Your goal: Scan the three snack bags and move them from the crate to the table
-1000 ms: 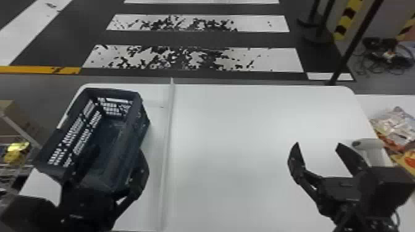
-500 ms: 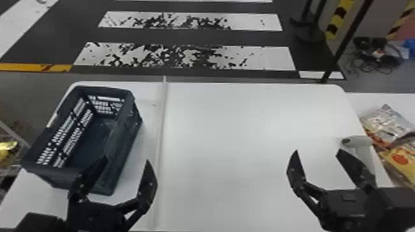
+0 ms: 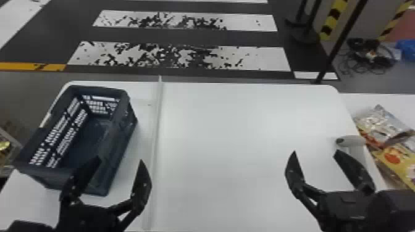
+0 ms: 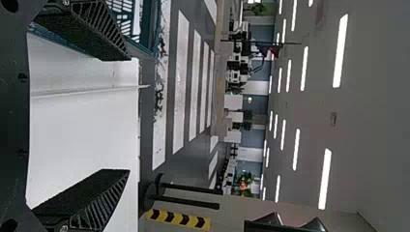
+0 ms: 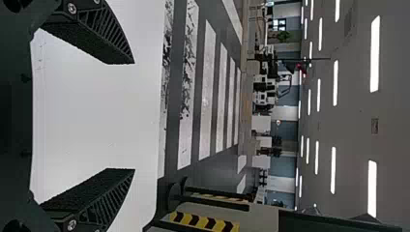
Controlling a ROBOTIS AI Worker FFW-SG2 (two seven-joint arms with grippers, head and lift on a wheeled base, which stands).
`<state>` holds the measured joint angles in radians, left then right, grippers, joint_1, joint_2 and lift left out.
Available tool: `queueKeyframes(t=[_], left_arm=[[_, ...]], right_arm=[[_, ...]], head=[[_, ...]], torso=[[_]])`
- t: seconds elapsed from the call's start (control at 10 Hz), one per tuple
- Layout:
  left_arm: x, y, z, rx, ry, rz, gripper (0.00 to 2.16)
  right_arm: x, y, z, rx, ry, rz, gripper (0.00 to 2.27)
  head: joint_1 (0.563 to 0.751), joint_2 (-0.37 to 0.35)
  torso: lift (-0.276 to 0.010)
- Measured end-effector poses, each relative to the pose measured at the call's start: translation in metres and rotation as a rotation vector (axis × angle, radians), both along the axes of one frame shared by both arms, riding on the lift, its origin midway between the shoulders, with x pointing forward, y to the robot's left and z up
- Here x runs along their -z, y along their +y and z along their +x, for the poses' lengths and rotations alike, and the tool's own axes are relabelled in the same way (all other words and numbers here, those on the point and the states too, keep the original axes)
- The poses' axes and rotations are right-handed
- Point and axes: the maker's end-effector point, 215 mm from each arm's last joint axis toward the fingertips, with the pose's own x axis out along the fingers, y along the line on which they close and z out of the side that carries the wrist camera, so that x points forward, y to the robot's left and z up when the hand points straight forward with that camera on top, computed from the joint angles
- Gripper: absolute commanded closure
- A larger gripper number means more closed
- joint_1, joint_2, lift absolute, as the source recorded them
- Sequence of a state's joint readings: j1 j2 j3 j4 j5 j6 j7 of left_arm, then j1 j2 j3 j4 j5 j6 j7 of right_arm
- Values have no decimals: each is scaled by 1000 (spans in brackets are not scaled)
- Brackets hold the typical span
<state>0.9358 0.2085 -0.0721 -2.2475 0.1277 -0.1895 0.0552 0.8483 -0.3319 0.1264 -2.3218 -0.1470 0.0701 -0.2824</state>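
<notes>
My left gripper (image 3: 119,160) stands open at the near right corner of the dark crate (image 3: 119,148), one finger in front of the crate wall and the other over the white table. In the left wrist view my left gripper (image 4: 129,115) has a wide gap between its fingers. No bag can be made out in the part of the crate I see. My right gripper (image 3: 315,152) is open over the right of the table; the right wrist view shows my right gripper (image 5: 134,116) holding nothing. Snack bags (image 3: 381,123) lie on a surface at the far right, beside a white scanner (image 3: 353,141).
A thin raised strip (image 3: 157,123) runs front to back across the white table (image 3: 241,123), just right of the crate. Another white surface (image 3: 386,100) adjoins on the right. A dark pole (image 3: 339,43) rises behind the table.
Seen from the head, my left gripper has shifted only slightly at the near right corner of the crate, and its fingers are still spread. The whole head view has shifted slightly.
</notes>
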Motion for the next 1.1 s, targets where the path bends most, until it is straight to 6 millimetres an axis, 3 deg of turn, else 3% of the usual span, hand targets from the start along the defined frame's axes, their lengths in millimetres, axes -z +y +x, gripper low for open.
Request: queueKeyframes(t=[1.1], left_arm=[[-16,7,1,-6,-24,6,39]], right_arm=[[-21,-1,-1,-5,-55,40,97]], head=[[695,-12]], torso=[[-62]])
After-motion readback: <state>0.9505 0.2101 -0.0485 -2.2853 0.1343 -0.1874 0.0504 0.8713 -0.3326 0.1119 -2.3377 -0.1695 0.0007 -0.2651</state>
